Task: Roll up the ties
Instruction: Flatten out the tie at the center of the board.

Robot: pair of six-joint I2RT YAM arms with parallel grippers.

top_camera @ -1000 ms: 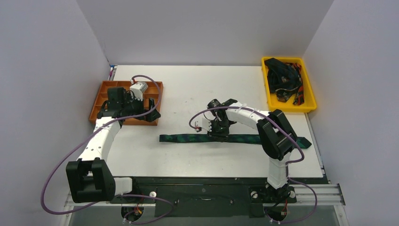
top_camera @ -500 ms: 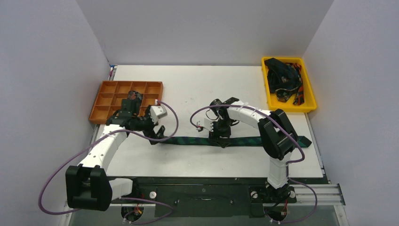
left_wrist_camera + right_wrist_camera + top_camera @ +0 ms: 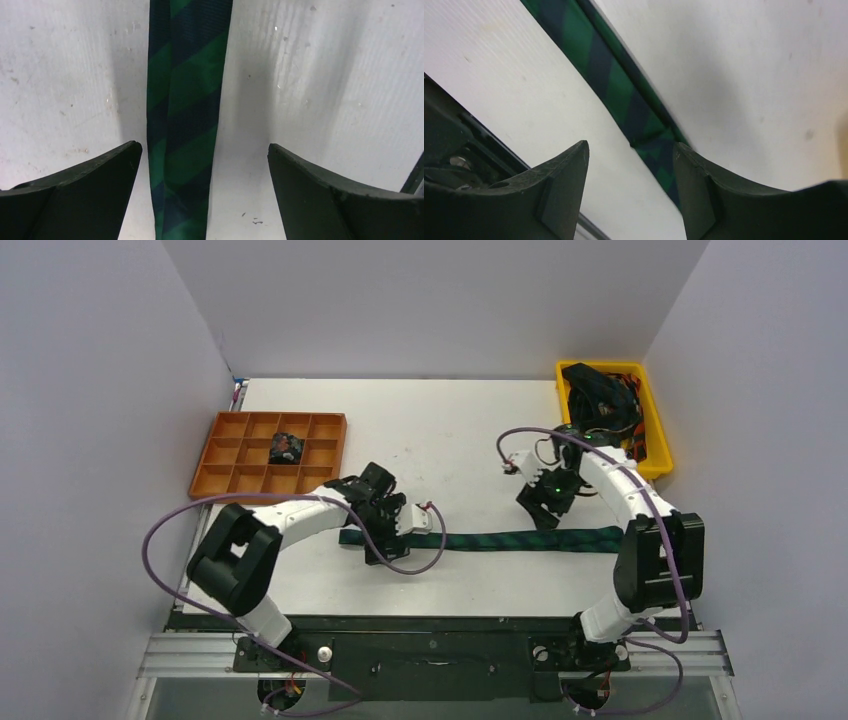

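A navy-green plaid tie (image 3: 500, 539) lies flat across the table's front half. My left gripper (image 3: 372, 542) hangs open over its narrow left end. In the left wrist view the tie (image 3: 182, 125) runs between the wide-apart fingers (image 3: 100, 180), touching neither. My right gripper (image 3: 545, 512) is open just behind the tie's right part. In the right wrist view the tie (image 3: 614, 85) passes diagonally and shows a fold near the right finger (image 3: 704, 195), with nothing gripped. A small dark coil (image 3: 286, 448) sits in the orange tray (image 3: 225, 480).
A yellow bin (image 3: 655, 468) at the back right holds a heap of dark ties (image 3: 600, 405). Purple cables loop from both arms. White walls close the table on three sides, and a black rail runs along the near edge.
My left arm swung from the orange tray to the tie's left end, leaving the coil in the tray. My right gripper opened and moved right. The tie's right end now lies hidden under my right arm.
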